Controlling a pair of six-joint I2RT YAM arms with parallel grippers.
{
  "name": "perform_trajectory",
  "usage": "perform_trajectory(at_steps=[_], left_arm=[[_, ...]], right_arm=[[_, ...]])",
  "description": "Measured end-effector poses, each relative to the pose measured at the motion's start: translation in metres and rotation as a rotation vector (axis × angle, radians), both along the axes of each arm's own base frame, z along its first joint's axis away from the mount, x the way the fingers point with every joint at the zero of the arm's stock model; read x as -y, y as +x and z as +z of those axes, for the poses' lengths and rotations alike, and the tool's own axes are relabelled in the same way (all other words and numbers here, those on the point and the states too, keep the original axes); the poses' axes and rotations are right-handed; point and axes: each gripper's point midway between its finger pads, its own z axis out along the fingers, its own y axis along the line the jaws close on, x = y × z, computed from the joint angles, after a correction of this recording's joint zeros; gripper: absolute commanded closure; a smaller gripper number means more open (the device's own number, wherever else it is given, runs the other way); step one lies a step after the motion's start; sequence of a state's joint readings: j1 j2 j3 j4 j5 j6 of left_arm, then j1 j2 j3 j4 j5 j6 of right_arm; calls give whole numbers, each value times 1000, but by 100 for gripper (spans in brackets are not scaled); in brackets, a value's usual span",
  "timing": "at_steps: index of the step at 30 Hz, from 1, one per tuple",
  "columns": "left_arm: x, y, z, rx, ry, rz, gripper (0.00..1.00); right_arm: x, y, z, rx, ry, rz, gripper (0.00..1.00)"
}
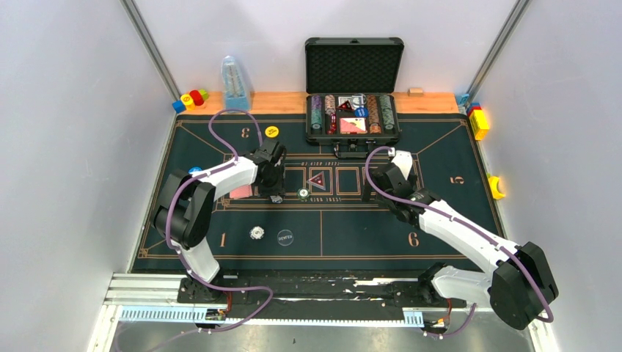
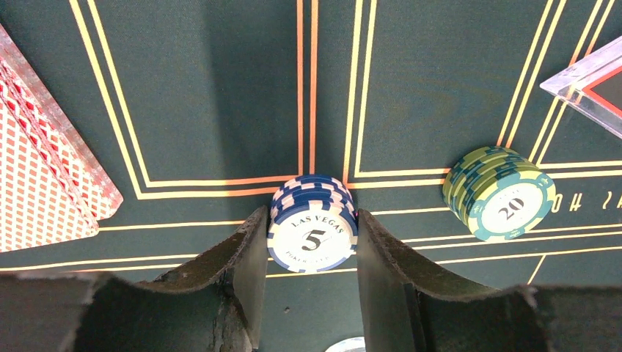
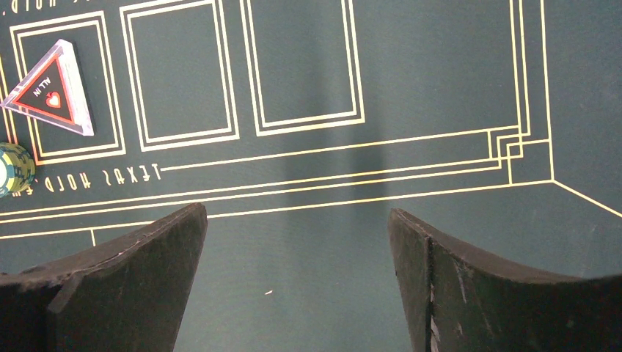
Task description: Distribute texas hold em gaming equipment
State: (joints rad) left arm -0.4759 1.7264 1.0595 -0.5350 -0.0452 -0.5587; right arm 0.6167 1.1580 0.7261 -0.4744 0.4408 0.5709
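White walls (image 1: 66, 110) stand on the left, back and right, plain and pale. A wooden table (image 1: 282, 102) shows at the back, with a dark green mat (image 1: 352, 238) on it. The light is soft.

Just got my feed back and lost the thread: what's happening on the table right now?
The left gripper is closed on a blue-and-white 5 chip stack, one finger against each side, low over the green poker mat. A green 20 chip stack sits on one side of it and red-backed cards lie on the other. The right gripper is open and empty over bare mat, near the All In marker. The chip case lies open at the far edge.
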Motion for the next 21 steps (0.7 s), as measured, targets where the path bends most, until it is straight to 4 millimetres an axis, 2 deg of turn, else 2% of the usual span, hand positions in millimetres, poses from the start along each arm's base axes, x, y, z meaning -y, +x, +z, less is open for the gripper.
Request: perform_trajectory(at_steps=[8, 17, 21], left_arm=[[-1, -2, 5, 0, -4, -1, 85], [-1, 2, 27, 50, -14, 7, 88], [-11, 2, 30, 56, 18, 28, 89]], right_arm=[[0, 0, 0, 0, 0, 0, 4], [0, 0, 0, 0, 0, 0, 4], [0, 0, 0, 0, 0, 0, 4]])
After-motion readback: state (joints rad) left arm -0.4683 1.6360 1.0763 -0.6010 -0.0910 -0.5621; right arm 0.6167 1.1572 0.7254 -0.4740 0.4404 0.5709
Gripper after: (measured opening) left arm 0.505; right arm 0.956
